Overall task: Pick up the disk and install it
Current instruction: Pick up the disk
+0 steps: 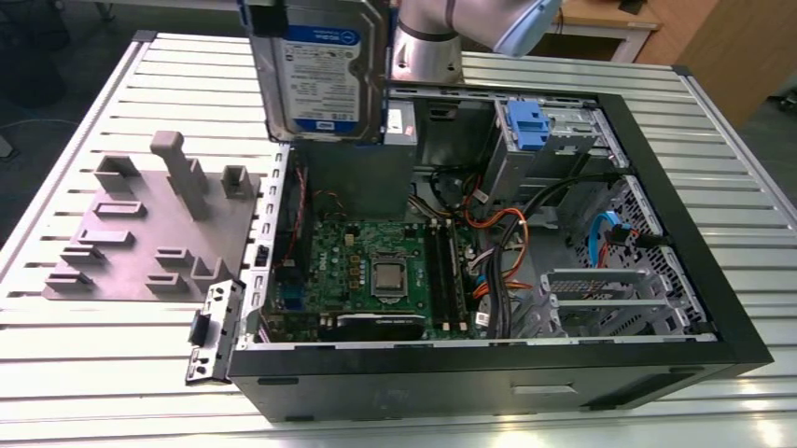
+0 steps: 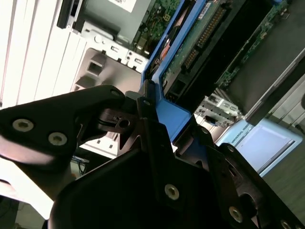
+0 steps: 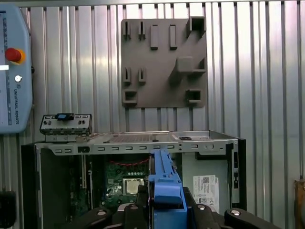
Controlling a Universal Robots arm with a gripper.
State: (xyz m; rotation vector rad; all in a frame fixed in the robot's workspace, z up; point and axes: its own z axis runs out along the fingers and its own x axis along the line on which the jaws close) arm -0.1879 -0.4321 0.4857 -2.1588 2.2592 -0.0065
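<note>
Claw (image 3: 167,204) is clamped on the blue bracket of the disk (image 1: 317,70), which hangs upright over the open PC case (image 1: 498,373) with its blue-and-white label facing out. Inside the case are a motherboard (image 1: 373,271) and orange cables (image 1: 498,224). The case sits mid-table (image 1: 112,373), with a grey fixture plate (image 1: 137,233) beside it.

A black metal computer tower case (image 1: 498,378) lies open on its side on a ribbed silver aluminium table (image 1: 112,373). Inside it lies a flat green motherboard (image 1: 373,266), with orange cables (image 1: 496,224) and a blue cable (image 1: 607,233) beside it. A small blue plastic latch (image 1: 525,126) sits on the grey metal drive cage (image 1: 554,154). At the exterior view's left of the case rests a grey plastic fixture plate (image 1: 131,238) with upright blocks. A small silver metal bracket (image 1: 212,327) lies just beside the case wall.
</note>
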